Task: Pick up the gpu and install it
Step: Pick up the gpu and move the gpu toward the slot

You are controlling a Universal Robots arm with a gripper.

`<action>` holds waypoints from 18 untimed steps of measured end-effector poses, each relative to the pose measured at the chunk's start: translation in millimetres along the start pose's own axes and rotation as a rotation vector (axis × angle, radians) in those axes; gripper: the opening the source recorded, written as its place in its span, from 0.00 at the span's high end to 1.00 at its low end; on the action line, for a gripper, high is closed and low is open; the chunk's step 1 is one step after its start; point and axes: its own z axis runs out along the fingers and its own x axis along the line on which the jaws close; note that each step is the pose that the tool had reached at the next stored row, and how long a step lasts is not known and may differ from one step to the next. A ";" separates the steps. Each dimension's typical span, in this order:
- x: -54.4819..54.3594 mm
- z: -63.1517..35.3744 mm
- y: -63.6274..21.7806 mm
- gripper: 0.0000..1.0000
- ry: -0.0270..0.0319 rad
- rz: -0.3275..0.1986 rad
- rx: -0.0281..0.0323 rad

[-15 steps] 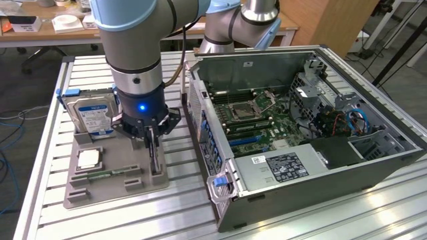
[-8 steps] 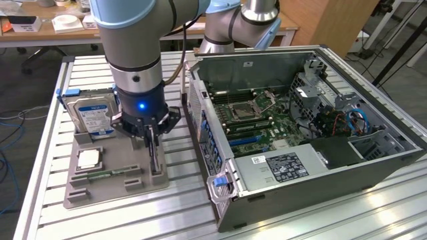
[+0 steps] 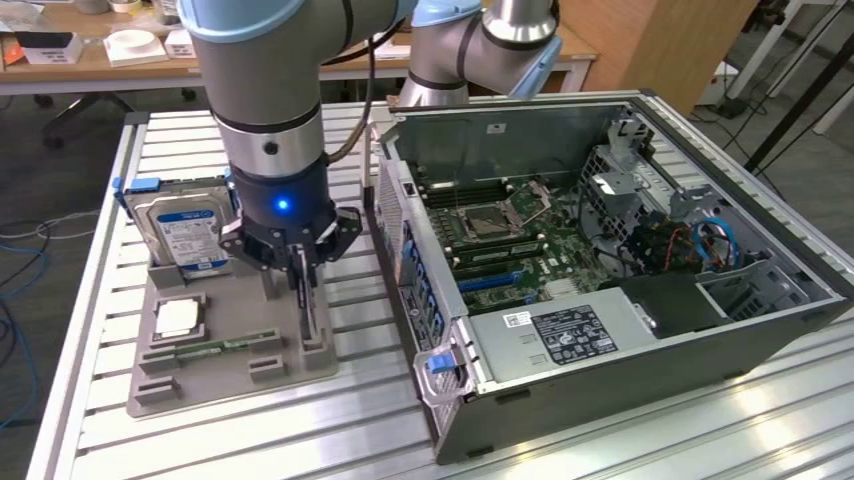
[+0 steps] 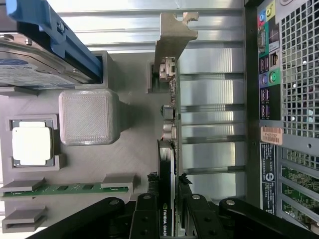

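Jaws are pinching the graphics card (image 4: 168, 159) from both flat faces, with the gripper (image 4: 169, 199) sitting over its long upper edge, well apart from the metal bracket (image 4: 172, 35) at the far end. The card is standing on edge in a slot of the grey tray (image 3: 200, 390), along the tray's side nearest the computer case (image 3: 747, 340). It is looking light and stiff, so a modest squeeze should be holding it. It is also looking fragile: small parts and sockets are showing along the board, and the smooth black cover could be slippery. Flat cover and bare board are seeming the safest places to hold, not the thin bracket or the lower edge. Holding off the card's middle may be letting it tilt, so keeping it upright matters. Beyond the card, a processor chip (image 4: 32, 144) and a green memory stick (image 4: 65, 189) are lying in their own pockets, and a hard drive (image 3: 180, 235) is standing at the tray's back. Farther off, the case is lying open on the slatted table (image 3: 601, 440).
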 end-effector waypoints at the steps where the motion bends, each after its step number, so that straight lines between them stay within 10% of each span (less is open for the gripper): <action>1: -0.1 -3.0 0.1 0.74 0.0000 0.000 0.0000; 18: -0.3 -15.2 0.6 0.74 -0.0001 0.000 -0.0001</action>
